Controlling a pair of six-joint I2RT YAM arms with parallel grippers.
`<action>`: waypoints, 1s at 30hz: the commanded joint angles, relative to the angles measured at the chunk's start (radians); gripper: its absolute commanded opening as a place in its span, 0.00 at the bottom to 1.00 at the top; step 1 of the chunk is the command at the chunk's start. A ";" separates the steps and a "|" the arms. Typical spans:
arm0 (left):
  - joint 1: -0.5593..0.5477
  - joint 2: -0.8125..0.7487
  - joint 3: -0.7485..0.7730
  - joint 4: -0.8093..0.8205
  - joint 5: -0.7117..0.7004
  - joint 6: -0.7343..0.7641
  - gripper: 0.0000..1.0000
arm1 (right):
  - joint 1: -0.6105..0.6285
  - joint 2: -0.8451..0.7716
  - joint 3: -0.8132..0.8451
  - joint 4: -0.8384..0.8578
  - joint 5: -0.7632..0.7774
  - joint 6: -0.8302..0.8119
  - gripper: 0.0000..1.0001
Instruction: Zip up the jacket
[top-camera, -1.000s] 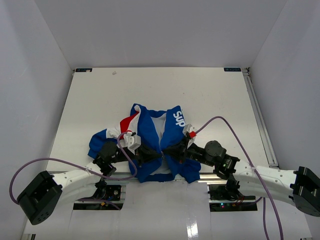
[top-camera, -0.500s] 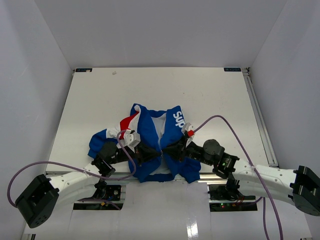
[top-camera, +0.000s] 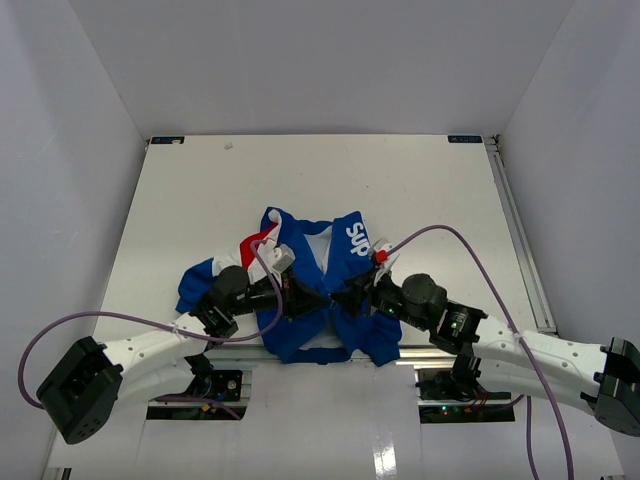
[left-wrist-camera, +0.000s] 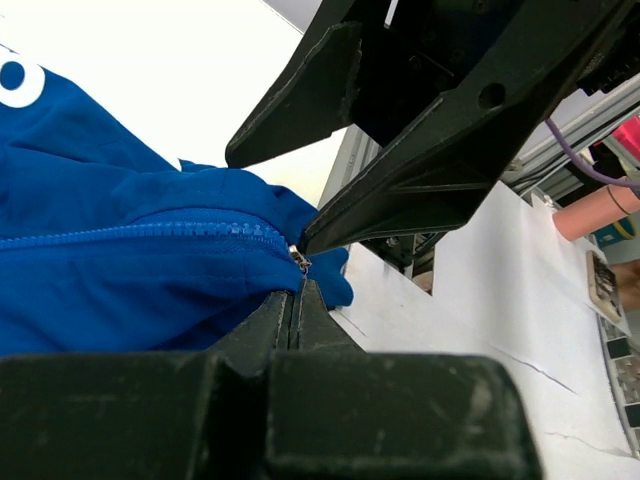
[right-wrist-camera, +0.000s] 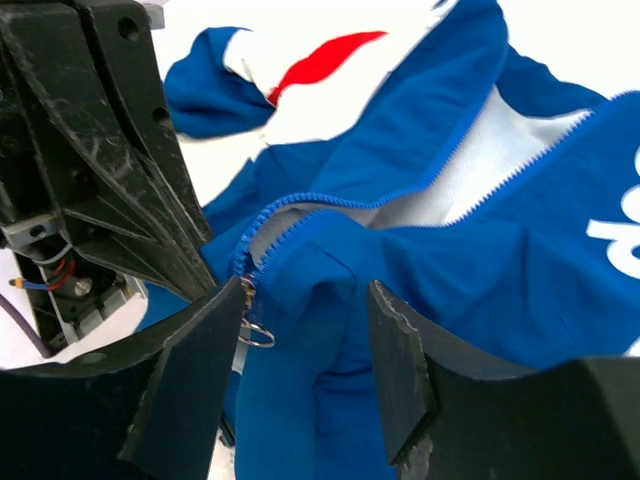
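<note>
The blue jacket (top-camera: 298, 252) lies open near the table's front edge, its white lining and "Sup" lettering facing up. My left gripper (top-camera: 318, 303) is shut at the bottom end of the zipper (left-wrist-camera: 150, 232), its tips (left-wrist-camera: 296, 300) pinching just below the metal slider (left-wrist-camera: 299, 262). My right gripper (right-wrist-camera: 305, 340) is open, straddling a fold of blue fabric (right-wrist-camera: 340, 300) without touching it. Its left finger (right-wrist-camera: 190, 370) sits beside the slider's ring pull (right-wrist-camera: 255, 333). The zipper's two tooth rows (right-wrist-camera: 440, 170) spread apart above the slider.
Both arms meet at the jacket's lower hem, fingertips almost touching. Purple cables (top-camera: 450, 240) loop over the right arm and off the left. A metal rail (top-camera: 515, 230) runs along the table's right edge. White walls enclose the table (top-camera: 400, 180).
My right gripper has opened and let go of the blue fabric. The left gripper has turned a little, still shut at the zipper's bottom end.
</note>
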 joint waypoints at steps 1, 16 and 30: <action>0.000 0.012 0.072 -0.018 0.040 -0.059 0.00 | 0.005 -0.061 0.075 -0.160 0.073 0.006 0.62; 0.039 0.085 0.109 -0.050 0.070 -0.160 0.00 | 0.250 -0.027 0.208 -0.346 0.486 -0.072 0.66; 0.117 0.096 0.109 -0.068 0.131 -0.265 0.00 | 0.473 -0.031 0.035 0.015 0.609 -0.748 0.67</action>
